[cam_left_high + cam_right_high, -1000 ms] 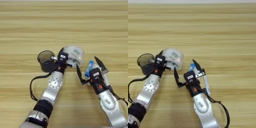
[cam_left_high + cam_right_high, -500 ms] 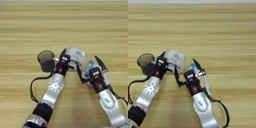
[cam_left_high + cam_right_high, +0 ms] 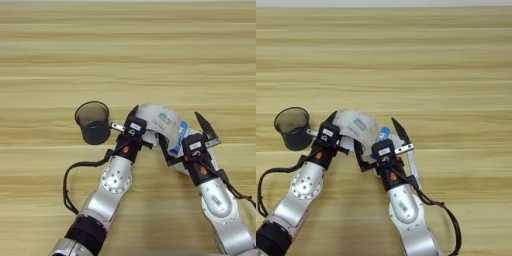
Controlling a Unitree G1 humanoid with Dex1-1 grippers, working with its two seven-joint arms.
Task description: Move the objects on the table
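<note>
While my left gripper (image 3: 136, 120) fingers sit against the near-left side of the tape roll (image 3: 161, 122), whether they pinch it I cannot tell. My right gripper (image 3: 184, 136) is spread wide: one finger (image 3: 204, 127) points to 12 o'clock, the other reaches under the roll's near edge. Blue stick (image 3: 179, 138) lies between those fingers, at the roll's 4 o'clock. Black mesh cup (image 3: 93, 121) stands upright at the roll's 9 o'clock, apart. White flat device (image 3: 411, 161) lies beside my right wrist on the table (image 3: 128, 55).

The print on the tape roll (image 3: 162, 122) is too small to read.
</note>
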